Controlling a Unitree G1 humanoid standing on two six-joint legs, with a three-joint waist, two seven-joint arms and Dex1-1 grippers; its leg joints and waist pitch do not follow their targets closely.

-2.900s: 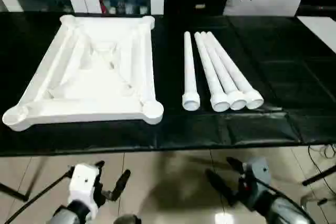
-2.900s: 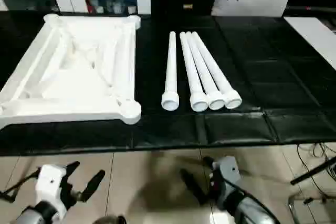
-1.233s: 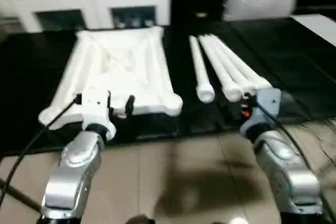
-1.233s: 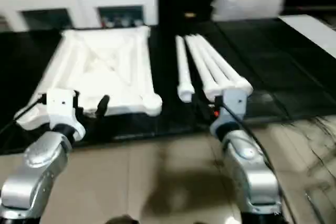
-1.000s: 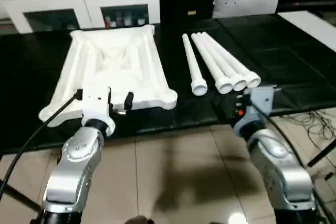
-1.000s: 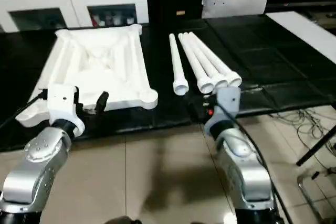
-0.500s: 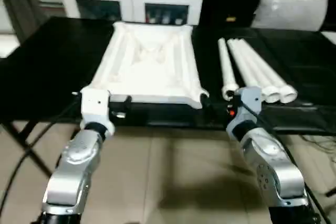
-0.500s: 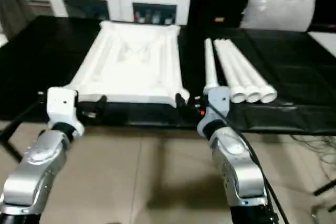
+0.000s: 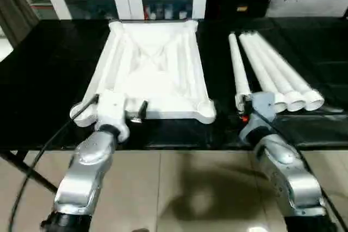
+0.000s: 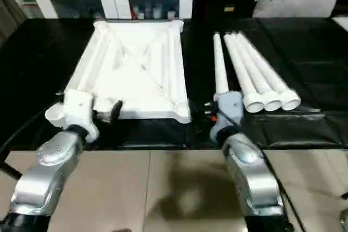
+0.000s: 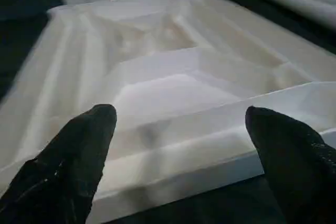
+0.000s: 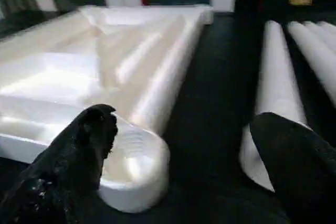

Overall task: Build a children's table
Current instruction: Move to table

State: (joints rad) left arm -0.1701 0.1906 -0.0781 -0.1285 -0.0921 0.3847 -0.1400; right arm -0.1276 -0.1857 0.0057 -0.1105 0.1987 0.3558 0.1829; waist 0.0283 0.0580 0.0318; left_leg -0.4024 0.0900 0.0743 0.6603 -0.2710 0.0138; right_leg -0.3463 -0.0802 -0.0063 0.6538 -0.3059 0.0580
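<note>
**Table parts ahead of both grippers**

We see the white plastic rectangular tabletop [image 9: 155,71] lying ribs-up, just ahead of our left gripper [image 11: 178,129], which is wide open and empty. Our right gripper [image 12: 181,140], also spread and empty, points between the tabletop's corner socket [image 12: 134,169] and four white tapered legs [image 10: 247,71] on the black work surface [image 9: 49,80].

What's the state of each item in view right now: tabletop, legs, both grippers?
table top: upside down on the black surface, ribs up, no legs fitted.
four legs: lying side by side right of it, loose.
left gripper: open, empty, at the top's near edge.
right gripper: open, empty, between the near right corner socket and the nearest leg.
</note>
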